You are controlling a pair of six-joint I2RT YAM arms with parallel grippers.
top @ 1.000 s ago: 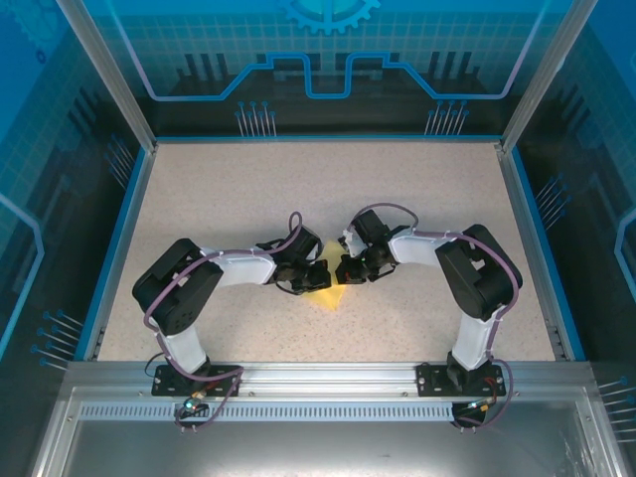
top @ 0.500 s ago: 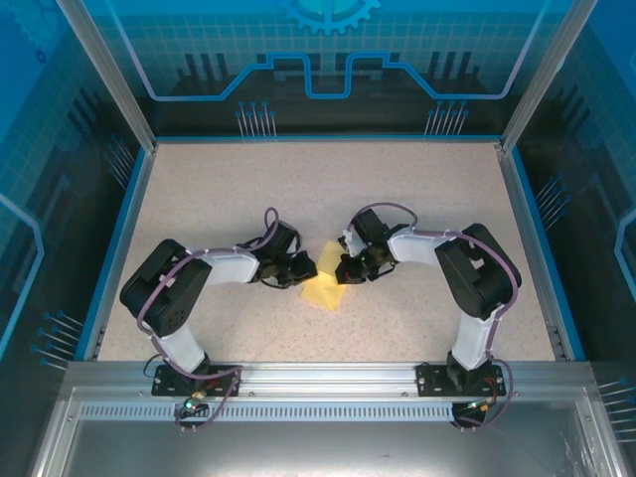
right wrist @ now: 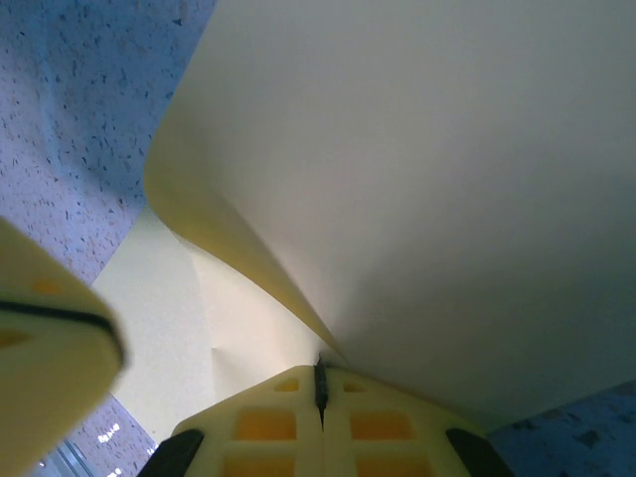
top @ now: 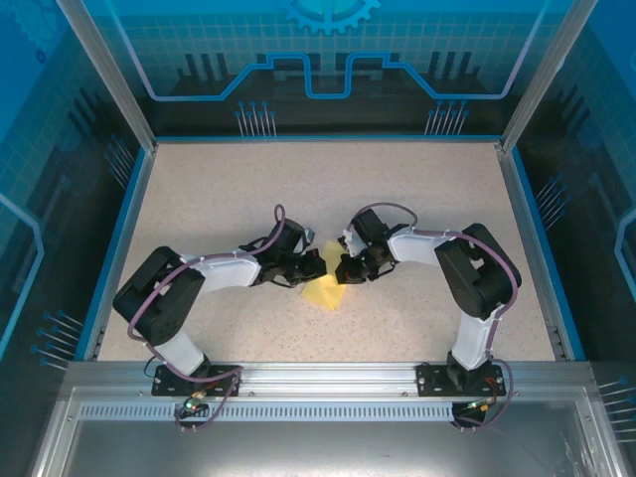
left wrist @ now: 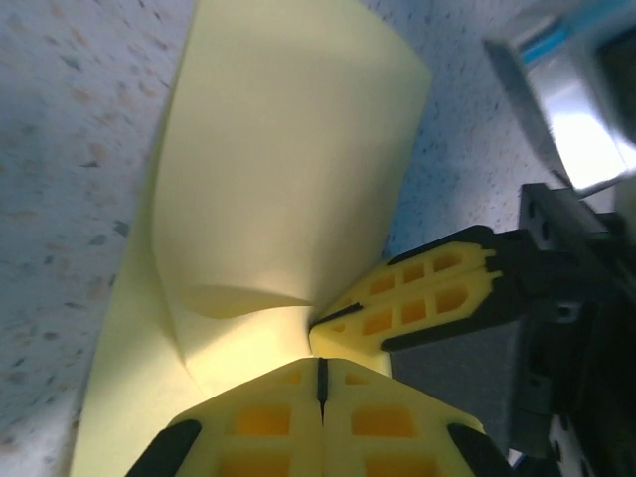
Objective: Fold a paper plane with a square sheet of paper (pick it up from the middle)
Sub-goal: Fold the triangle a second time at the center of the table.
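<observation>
From above, the square sheet of paper (top: 323, 293) lies just below the meeting tips of the left gripper (top: 316, 266) and the right gripper (top: 344, 270). At the left wrist, the jaws are pressed together against the sheet's curling flap; I cannot tell whether they pinch it. At the right wrist, the jaws are clamped on the sheet, which arches up from the tips.

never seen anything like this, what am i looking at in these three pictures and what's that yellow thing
Two robot arms stand at a speckled table. One picture looks down from above; the other two come from a camera on each wrist, the yellow blocks being that arm's own fingers. Between the arms lies a pale-yellow sheet of paper, partly curled up. The left hand and right hand are both shut; the right seems to pinch the curled flap.
</observation>
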